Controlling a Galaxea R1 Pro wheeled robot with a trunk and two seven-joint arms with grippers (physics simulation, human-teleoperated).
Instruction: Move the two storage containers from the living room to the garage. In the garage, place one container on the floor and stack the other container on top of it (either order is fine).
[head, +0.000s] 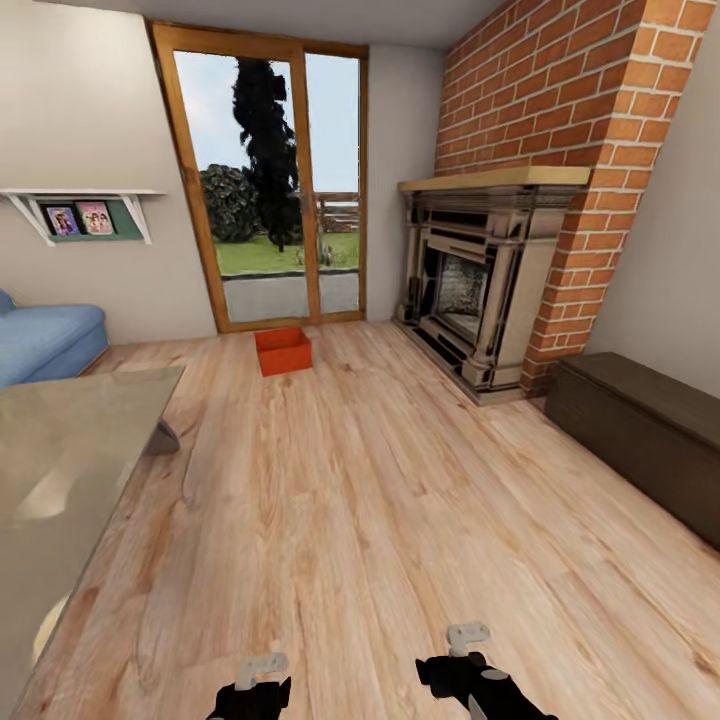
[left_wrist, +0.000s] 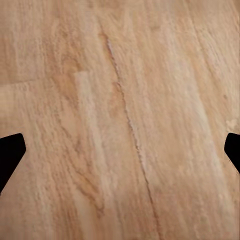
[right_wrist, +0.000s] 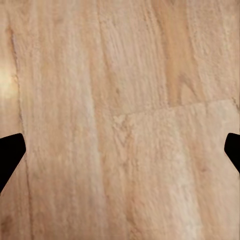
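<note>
Far across the wood floor (head: 380, 520), by the glass door (head: 268, 180), sits one bin (head: 282, 350), likely light, stiff, graspable by its thin wall; both end effectors gape wide, empty.

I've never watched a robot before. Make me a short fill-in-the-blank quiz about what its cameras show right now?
1. The orange-red storage container sits on the wood floor in front of the glass ____.
2. The fireplace is set in a wall of red ____.
3. The sofa at the head view's left edge is ____ in colour.
4. The left gripper and right gripper are both ____, holding nothing.

Missing words: door; brick; blue; open
</note>
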